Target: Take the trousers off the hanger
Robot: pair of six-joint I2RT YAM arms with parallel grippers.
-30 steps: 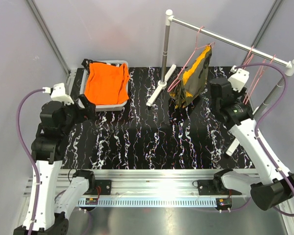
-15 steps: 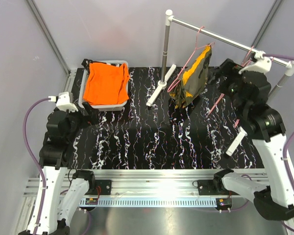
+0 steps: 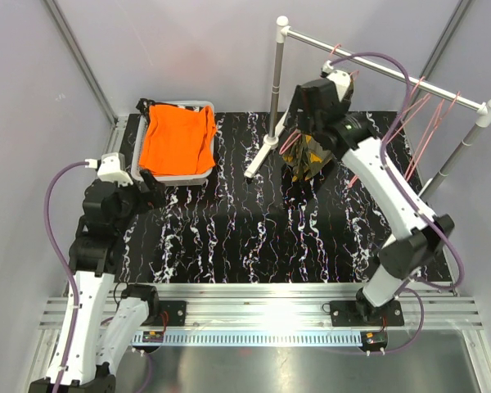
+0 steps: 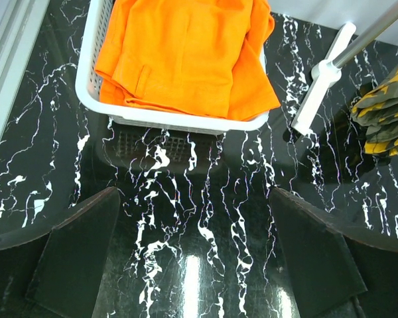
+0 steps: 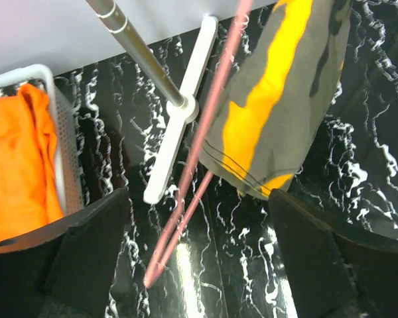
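The orange-and-olive camouflage trousers [image 3: 313,157] hang on a pink hanger [image 3: 290,143] from the rack rail. My right gripper [image 3: 304,124] is open and hovers just above and beside them. In the right wrist view the trousers [image 5: 278,99] and the hanger [image 5: 189,179] lie between and beyond my open fingers [image 5: 93,252], untouched. The plain orange trousers [image 3: 177,137] lie in a white basket [image 3: 198,174], also seen in the left wrist view [image 4: 186,53]. My left gripper [image 3: 144,183] is open and empty, in front of the basket [image 4: 166,118]. The black speckled pair is partly in view under the orange trousers, at the back of the basket.
The rack's upright pole [image 3: 276,78] and its white foot [image 3: 262,155] stand between basket and hanging trousers. Several empty pink hangers [image 3: 430,123] hang at the rail's right end. Grey walls close in the left, back and right sides.
My right arm has swung left from the right end of the rack to the camouflage trousers. My left arm has drawn back a little from the basket.
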